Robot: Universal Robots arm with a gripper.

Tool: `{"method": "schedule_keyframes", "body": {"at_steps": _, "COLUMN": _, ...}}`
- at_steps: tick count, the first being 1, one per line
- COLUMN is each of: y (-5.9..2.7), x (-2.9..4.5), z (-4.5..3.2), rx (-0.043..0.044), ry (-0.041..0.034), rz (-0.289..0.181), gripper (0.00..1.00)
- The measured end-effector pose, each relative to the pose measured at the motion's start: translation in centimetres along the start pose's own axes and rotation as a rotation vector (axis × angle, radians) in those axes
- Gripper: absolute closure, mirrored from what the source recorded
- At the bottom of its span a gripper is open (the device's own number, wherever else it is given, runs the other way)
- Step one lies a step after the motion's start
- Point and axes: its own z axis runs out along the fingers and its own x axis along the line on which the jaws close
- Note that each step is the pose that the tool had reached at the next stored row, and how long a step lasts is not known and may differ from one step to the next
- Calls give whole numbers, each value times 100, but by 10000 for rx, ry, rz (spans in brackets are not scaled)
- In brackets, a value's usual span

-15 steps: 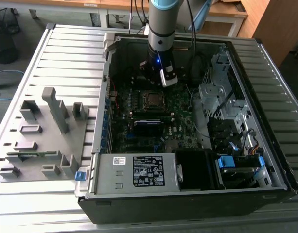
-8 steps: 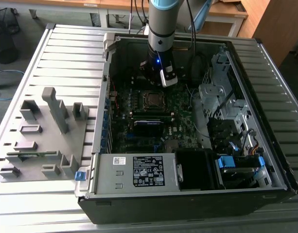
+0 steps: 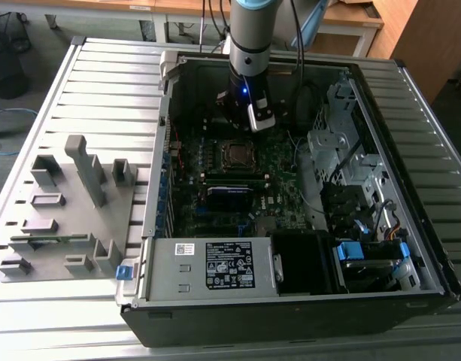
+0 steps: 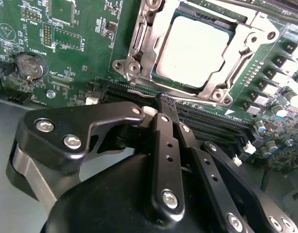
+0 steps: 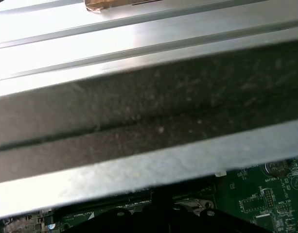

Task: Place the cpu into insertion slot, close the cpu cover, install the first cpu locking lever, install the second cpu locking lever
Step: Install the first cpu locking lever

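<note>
The cpu (image 4: pixel 196 48) lies flat in the insertion slot (image 4: pixel 120 65), its dull silver top showing through the window of the cpu cover (image 4: pixel 238 56), which appears to be down around it. In the exterior view this socket sits toward the far middle of the green motherboard (image 4: pixel 76 29) inside the open computer case (image 3: pixel 164 75). The gripper (image 4: pixel 164 104) hangs low just beside the socket's edge, over the long black memory slots (image 4: pixel 212 119). Its jaws are together with nothing between them, touching neither cover nor chip as far as can be seen. Whether either locking lever is hooked down cannot be told. With the jaws shut like this, the work in hand reads as pressing rather than grasping. To do it well, the fingertips should bear on the lever's wire alone, travel along its arc toward the latch, and stay off the chip's top and the small parts around the socket, so that the cover is loaded evenly. A coin battery (image 4: pixel 29 65) sits well apart. The power supply (image 3: pixel 207 267) fills the case's near edge, and a grey fixture tray (image 3: pixel 65 210) stands on the slatted table (image 3: pixel 102 68) to the exterior view's left.
</note>
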Motion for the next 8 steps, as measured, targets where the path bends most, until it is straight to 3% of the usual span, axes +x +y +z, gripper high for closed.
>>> {"method": "schedule_keyframes", "body": {"at_steps": 8, "y": 6, "x": 7, "z": -26, "rx": 1, "ry": -47, "rz": 268, "gripper": 90}}
